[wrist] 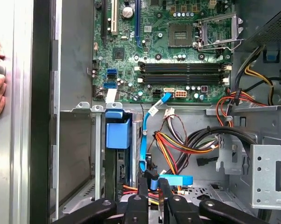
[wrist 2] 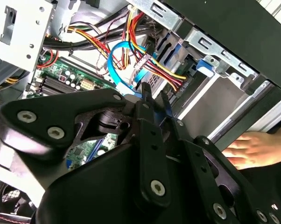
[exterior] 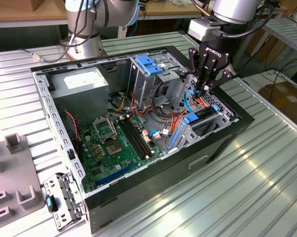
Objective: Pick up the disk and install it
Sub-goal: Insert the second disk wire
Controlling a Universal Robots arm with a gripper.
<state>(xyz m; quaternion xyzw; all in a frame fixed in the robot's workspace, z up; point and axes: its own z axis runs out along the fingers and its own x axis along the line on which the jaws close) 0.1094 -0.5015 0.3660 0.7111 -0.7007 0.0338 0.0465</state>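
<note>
Black two-finger gripper (exterior: 204,88) hangs low inside the open black desktop computer case (exterior: 222,143), at the end nearer the exterior view's right; its fingers (wrist: 144,183) sit close together and look pinched on a bright blue flat data cable (wrist: 144,140) at its connector end, in the first wrist view; the grip point itself is partly hidden; same blue cable loops just beyond the fingertips in the second wrist view (wrist 2: 119,70); the disk, a flat silver-grey hard drive framed by a bright blue plastic bracket (exterior: 200,118), sits already slotted in the grey metal drive cage just beside and below the gripper; its blue bracket tab shows in the first wrist view (wrist: 117,129); bundle of red, yellow and black power wires (wrist: 192,142) lies just beside the fingers; green motherboard (exterior: 116,143) covers the case floor, well apart from the gripper; larger grey metal power supply box with white sticker (exterior: 84,81) at the far corner; a person's hand (wrist 2: 250,149) is a little way outside the case; ribbed silver metal table (exterior: 257,187) under the case
</note>
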